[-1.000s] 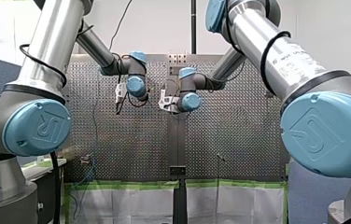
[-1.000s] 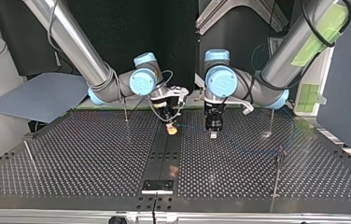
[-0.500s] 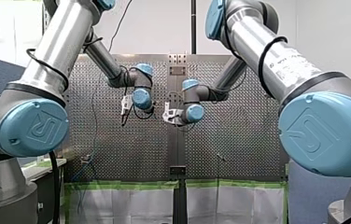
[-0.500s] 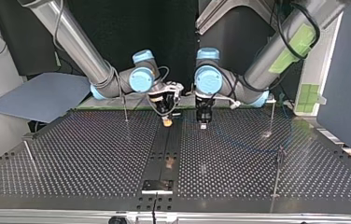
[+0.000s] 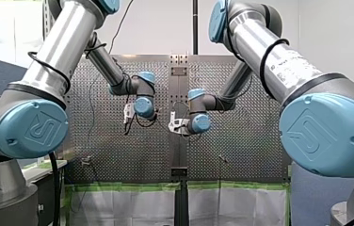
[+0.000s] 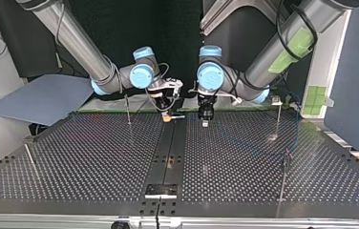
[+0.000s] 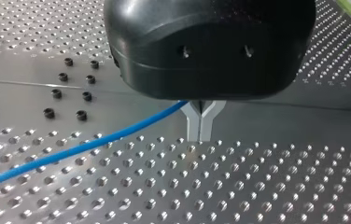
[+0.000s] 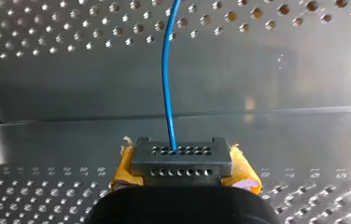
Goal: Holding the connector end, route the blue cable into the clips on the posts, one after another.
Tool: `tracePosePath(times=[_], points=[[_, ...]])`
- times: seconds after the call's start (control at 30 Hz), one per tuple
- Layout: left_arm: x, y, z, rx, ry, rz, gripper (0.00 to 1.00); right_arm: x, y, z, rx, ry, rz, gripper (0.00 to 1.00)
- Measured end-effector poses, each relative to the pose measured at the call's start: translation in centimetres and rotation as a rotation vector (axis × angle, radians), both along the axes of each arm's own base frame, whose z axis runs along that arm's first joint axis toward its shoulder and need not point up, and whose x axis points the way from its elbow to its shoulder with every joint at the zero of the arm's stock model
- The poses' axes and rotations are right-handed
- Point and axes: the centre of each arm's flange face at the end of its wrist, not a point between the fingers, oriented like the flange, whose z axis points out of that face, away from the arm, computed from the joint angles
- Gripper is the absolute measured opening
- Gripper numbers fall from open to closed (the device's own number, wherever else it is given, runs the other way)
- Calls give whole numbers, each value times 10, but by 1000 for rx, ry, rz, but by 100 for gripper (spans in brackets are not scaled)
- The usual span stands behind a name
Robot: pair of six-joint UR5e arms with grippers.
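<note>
In the top view, the right tool (image 6: 168,116) has drawn back toward the tabletop's (image 6: 87,157) far edge, its yellow pads clamped on the connector (image 8: 182,158). The left tool (image 6: 205,122) has followed and closed in alongside, metal fingers pinched on the blue cable (image 7: 85,147). The held span lies crosswise, connector end leftward. They are probably lining up for a post (image 6: 127,109). Whether any clip is threaded cannot be told.

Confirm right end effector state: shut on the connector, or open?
Shut. Right wrist view: the right end effector clamps the grey connector between its yellow pads, blue cable leaving ahead.
</note>
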Motion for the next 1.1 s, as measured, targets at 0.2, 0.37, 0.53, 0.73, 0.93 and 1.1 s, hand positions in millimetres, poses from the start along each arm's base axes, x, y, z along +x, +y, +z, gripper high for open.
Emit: tracePosePath(times=[0.2,0.37,0.53,0.73,0.93,1.1], points=[[-4,-9,-25,21,33,-29,0,-8,6,-14,7,6,-3,0],[-7,-21,-49,19,45,-45,0,-17,12,-28,8,9,-8,0],[-10,-30,-73,8,52,-55,0,-31,14,-42,10,20,-23,0],[-14,-35,-103,6,88,-63,0,-48,20,-60,23,27,-41,0],[-19,-37,-137,1,129,-70,0,-56,17,-70,16,14,-56,0],[-21,-40,-159,-13,136,-78,0,-63,16,-92,31,32,-76,0]])
